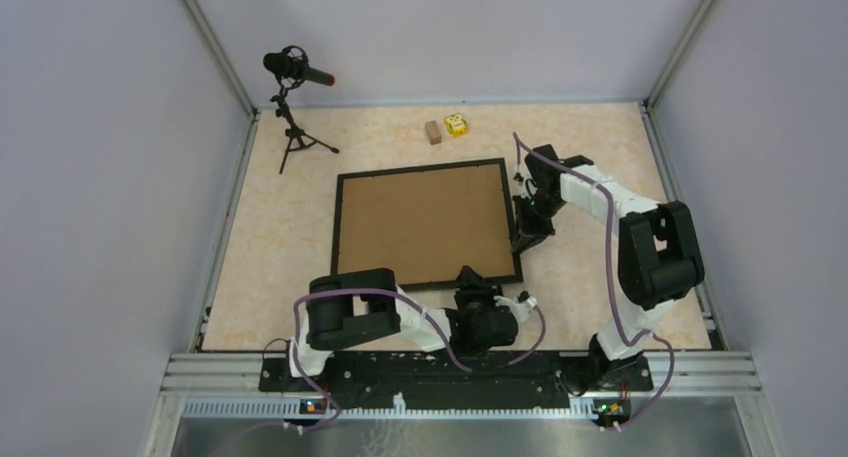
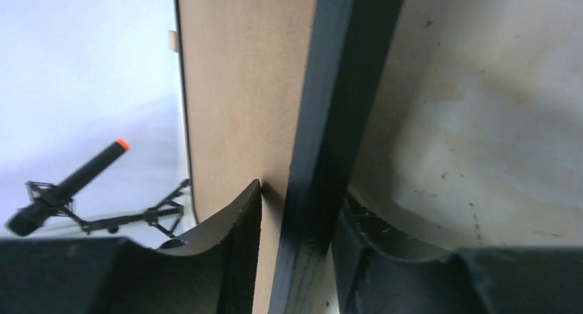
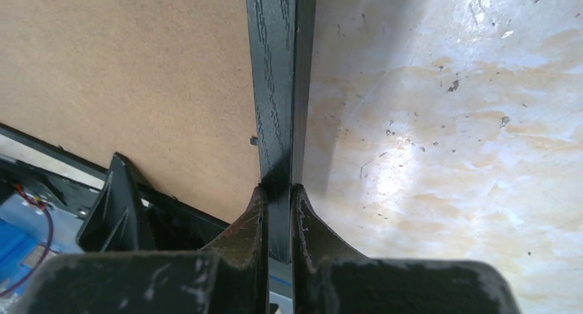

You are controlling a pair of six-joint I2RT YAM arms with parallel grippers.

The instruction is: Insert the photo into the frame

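The black frame (image 1: 338, 227) lies on the table with the brown backing board (image 1: 425, 222) filling it and facing up. The photo is hidden. My right gripper (image 1: 527, 239) is shut on the frame's right bar (image 3: 275, 66), one finger over the board (image 3: 124, 66) and one on the outer side; the gripper also shows in the right wrist view (image 3: 278, 190). My left gripper (image 1: 478, 289) straddles the frame's near bar (image 2: 337, 87). In the left wrist view the gripper (image 2: 302, 197) has a strip of board (image 2: 240, 87) showing between its inner finger and the bar.
A microphone on a small tripod (image 1: 297, 72) stands at the back left and also shows in the left wrist view (image 2: 69, 187). A small brown block (image 1: 432, 131) and a yellow object (image 1: 456, 124) lie behind the frame. Grey walls close in the sides and back.
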